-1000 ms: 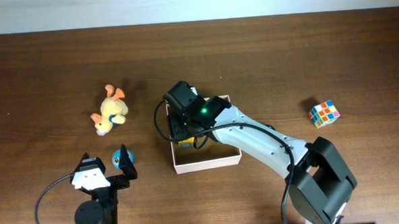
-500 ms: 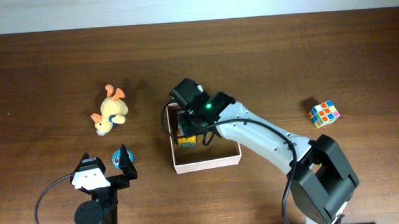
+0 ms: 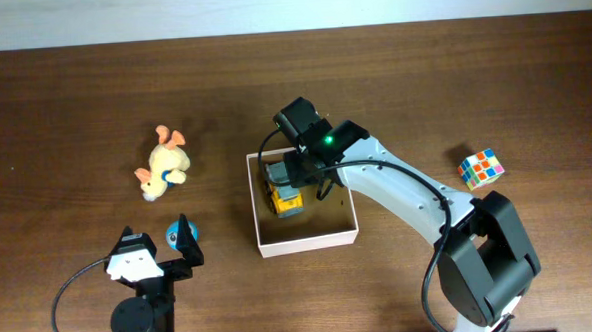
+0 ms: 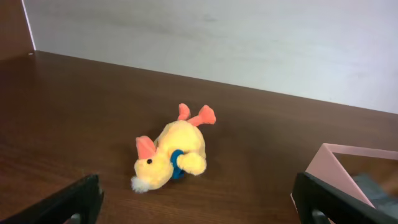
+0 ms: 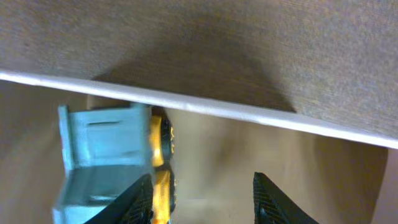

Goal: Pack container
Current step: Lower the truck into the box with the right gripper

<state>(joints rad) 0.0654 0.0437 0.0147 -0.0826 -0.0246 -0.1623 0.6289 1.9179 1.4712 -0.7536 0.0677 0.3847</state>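
Note:
The container [image 3: 307, 245] is a square shallow box with white walls and a tan floor, at the table's middle. A yellow and grey-blue toy truck [image 3: 282, 192] lies inside it by the left wall. My right gripper [image 3: 311, 173] hovers over the box's far side, half open and empty. In the right wrist view the truck [image 5: 106, 149] lies just left of the half-open fingers [image 5: 205, 200], under the white wall [image 5: 249, 113]. My left gripper [image 3: 157, 238] is open and empty at the front left; in its own view the fingers [image 4: 202, 208] frame a yellow plush duck.
A yellow plush duck [image 3: 163, 164] lies left of the box and shows in the left wrist view [image 4: 171, 155]. A small blue ball [image 3: 175, 231] sits by the left gripper's right finger. A Rubik's cube [image 3: 481, 168] stands at the right.
My right gripper moved right and partly closed. The left arm has not moved.

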